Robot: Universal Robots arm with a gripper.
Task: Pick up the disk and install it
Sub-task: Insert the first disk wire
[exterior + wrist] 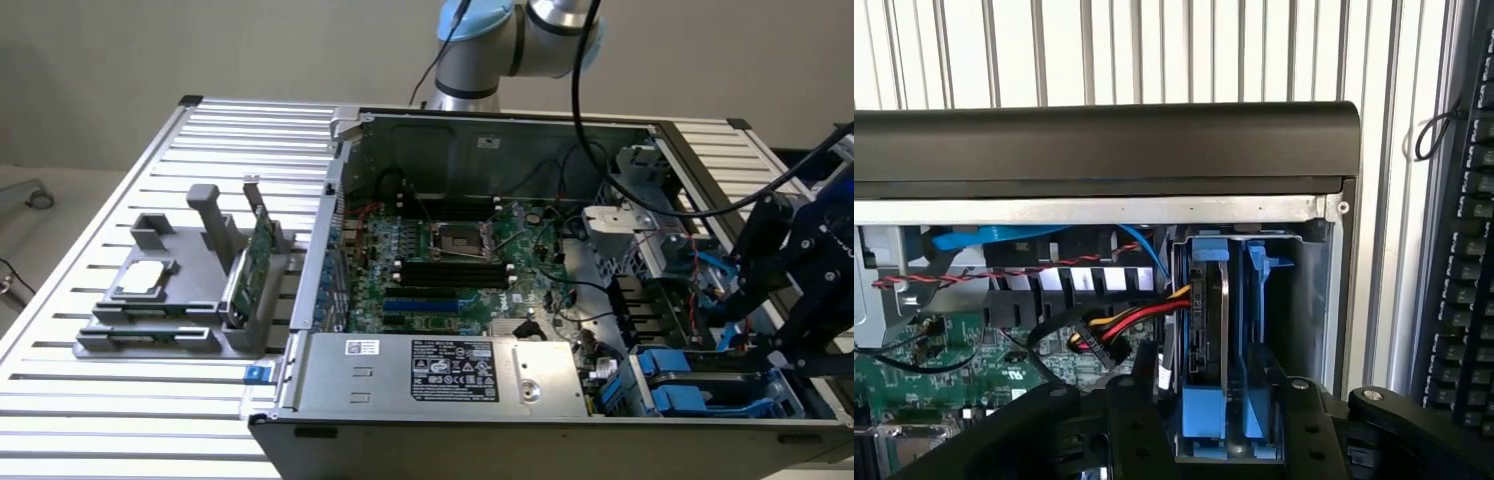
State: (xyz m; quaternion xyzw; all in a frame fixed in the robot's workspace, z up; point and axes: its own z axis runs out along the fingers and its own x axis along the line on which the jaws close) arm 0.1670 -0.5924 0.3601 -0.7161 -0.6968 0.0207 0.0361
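The gripper [1219, 420] hangs just above the drive bay at the corner of the open computer case [467, 120], on the exterior view's right, its jaws spread wide and clamping nothing. Between the two black fingers [1139, 420] stands the disk [1206, 330] — on edge in its blue carrier, seated in the bay slot, apart from either finger. Red, yellow and black wires [1134, 320] run to a plug just beside it — the green motherboard [441, 260] lies further in.

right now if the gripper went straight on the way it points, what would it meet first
Most likely the disk in its blue carrier, standing in the bay between the open gripper fingers; depth is hard to judge.
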